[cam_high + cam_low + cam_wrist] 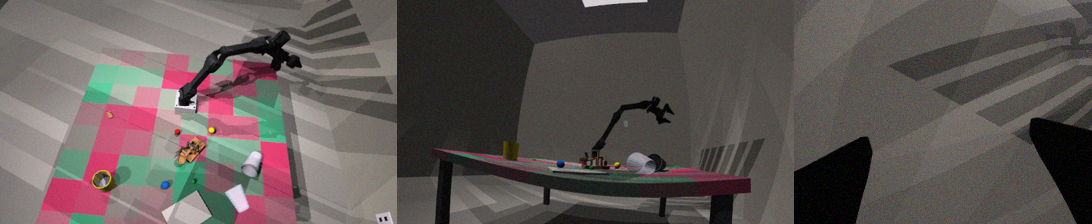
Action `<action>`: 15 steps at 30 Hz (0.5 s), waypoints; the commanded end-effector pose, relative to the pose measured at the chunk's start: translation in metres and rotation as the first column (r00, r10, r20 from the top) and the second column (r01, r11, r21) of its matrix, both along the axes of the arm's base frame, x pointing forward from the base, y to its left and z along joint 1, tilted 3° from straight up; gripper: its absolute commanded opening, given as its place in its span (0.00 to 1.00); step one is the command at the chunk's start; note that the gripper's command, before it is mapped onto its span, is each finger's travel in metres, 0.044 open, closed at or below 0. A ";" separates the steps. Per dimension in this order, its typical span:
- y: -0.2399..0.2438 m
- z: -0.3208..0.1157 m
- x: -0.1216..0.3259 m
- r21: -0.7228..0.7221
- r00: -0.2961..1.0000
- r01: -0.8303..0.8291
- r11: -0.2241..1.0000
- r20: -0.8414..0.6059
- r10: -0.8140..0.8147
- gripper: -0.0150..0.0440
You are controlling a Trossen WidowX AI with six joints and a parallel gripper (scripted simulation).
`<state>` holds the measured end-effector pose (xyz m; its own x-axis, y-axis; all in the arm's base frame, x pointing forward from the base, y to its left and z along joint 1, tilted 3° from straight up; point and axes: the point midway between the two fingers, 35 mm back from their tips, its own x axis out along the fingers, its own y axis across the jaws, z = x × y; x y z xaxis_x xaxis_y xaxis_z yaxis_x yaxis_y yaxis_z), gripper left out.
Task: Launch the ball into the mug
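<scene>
The wooden catapult (pixel 198 147) (pixel 597 167) stands mid-table, its round cup end toward the lower left in the top view; no ball shows in the cup. The yellow mug (pixel 107 189) (pixel 510 151) stands upright at the left. A red ball (pixel 177 131), a yellow ball (pixel 212 130) (pixel 617 165), a blue ball (pixel 165 185) (pixel 560 163) and a small green ball (pixel 194 181) (pixel 591 167) lie around the catapult. My gripper (pixel 289 66) (pixel 672 118) (pixel 951 136) is open and empty, high up beyond the table's right edge, far from catapult and balls.
Two cups lie at the right, one greyish (pixel 253 161) and one white (pixel 238 199) (pixel 639 163). A flat pale board (pixel 186 210) (pixel 577 171) lies at the bottom edge of the top view. A small tan block (pixel 110 115) lies at the upper left.
</scene>
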<state>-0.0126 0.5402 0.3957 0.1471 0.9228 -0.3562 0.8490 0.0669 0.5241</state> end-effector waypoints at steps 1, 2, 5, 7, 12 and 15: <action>-0.005 -0.007 0.021 -0.050 0.993 -0.015 0.999 0.118 0.021 1.00; -0.006 -0.009 0.027 -0.065 0.989 -0.017 0.998 0.148 0.027 1.00; -0.009 -0.016 0.043 -0.113 0.970 -0.024 0.993 0.238 0.051 1.00; -0.011 -0.021 0.055 -0.146 0.953 -0.028 0.989 0.295 0.071 1.00; -0.019 -0.033 0.082 -0.233 0.897 -0.034 0.972 0.423 0.132 1.00; -0.024 -0.041 0.098 -0.289 0.853 -0.035 0.957 0.490 0.179 1.00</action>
<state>0.0711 0.5230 0.3604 0.2634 0.8437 -0.4677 0.5216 0.2833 0.8048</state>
